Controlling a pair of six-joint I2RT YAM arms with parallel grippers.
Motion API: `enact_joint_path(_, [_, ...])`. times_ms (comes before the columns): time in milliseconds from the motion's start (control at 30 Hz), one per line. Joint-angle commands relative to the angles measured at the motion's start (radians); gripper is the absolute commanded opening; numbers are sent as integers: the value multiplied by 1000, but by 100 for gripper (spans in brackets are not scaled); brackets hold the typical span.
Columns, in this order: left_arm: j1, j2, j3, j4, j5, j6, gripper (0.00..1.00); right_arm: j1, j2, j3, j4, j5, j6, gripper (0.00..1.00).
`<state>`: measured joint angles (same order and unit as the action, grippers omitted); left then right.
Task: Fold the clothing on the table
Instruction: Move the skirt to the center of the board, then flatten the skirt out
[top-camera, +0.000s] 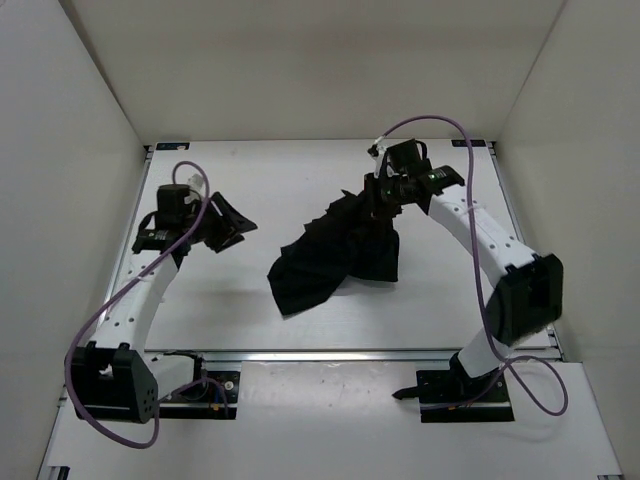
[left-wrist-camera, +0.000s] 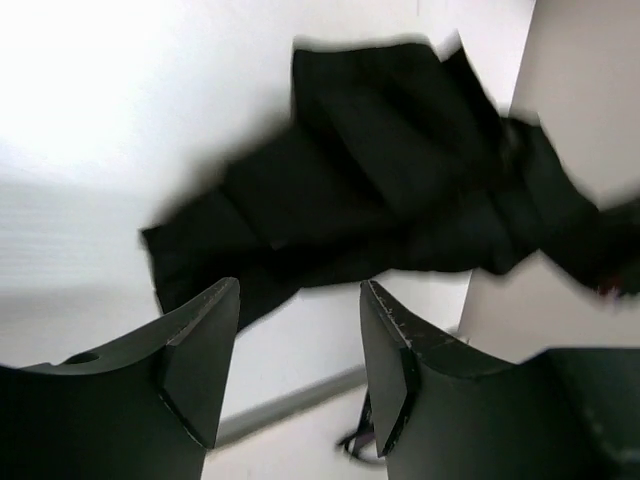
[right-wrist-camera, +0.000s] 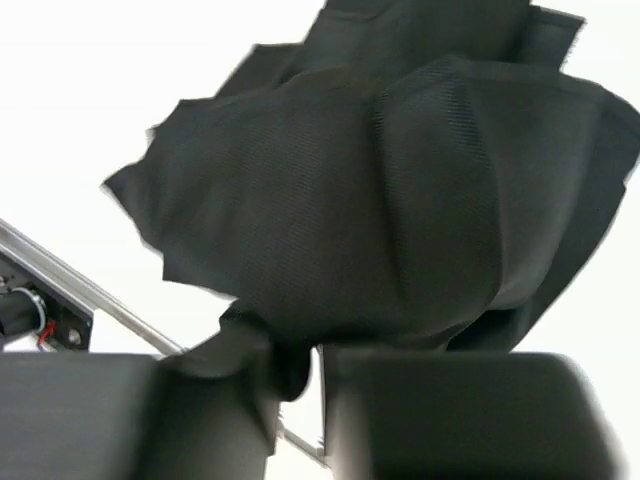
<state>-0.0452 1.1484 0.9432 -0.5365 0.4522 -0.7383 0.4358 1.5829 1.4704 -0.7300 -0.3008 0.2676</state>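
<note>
Black fabric is bunched in the pinch of your right gripper (right-wrist-camera: 298, 400): its fingers are closed hard on a gathered edge of the clothing (right-wrist-camera: 380, 200), and the ridged cloth spills out over them. From that grip, the clothing hangs and spreads down towards the near-left. Its long axis runs on a diagonal from the far-right end, held up at the gripper, to a pointed near-left end that seems to rest on the tabletop (top-camera: 250, 180). It sits about mid-tabletop, a little right of centre and well apart from the rail (top-camera: 350, 355) along the near edge. The cloth is crumpled, with loose folds fanning out on its left side.

Your left gripper (left-wrist-camera: 300, 290) stands partly open, and its fingers (left-wrist-camera: 200, 350) hold nothing and touch nothing. It hovers over the left side of the tabletop, apart from the clothing, with its jaws pointing towards the clothing's left edge
</note>
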Motion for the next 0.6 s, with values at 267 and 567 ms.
enact_joint_path(267, [-390,134,-78,124,-75,-47,98,-67,253,257,-160,157,-53,63])
enact_joint_path(567, [-482,342,-43,207,-75,-55,99,-297,-170,-355,197,54,140,60])
